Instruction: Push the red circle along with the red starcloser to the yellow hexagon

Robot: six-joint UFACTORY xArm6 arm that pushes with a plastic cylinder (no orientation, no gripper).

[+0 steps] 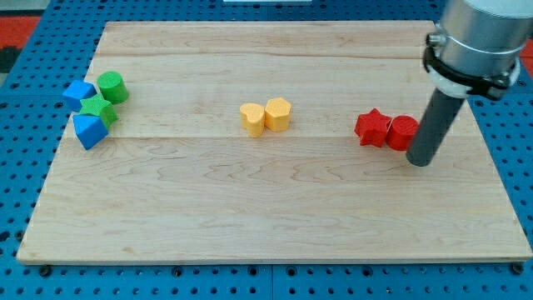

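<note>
My tip (420, 161) sits just right of the red circle (402, 132), which touches the red star (372, 127). Both lie well right of the yellow hexagon (278, 114), so most of the push remains. There is no claw. The blocks look matte; the bench (250, 208) is pale grained wood.

Blue (79, 92), green (112, 87) blocks clustered at view's left.

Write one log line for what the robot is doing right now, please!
tip touching red circle on view's right | red star against circle's left | yellow hexagon mid-board, beside yellow block | reds not yet near
</note>
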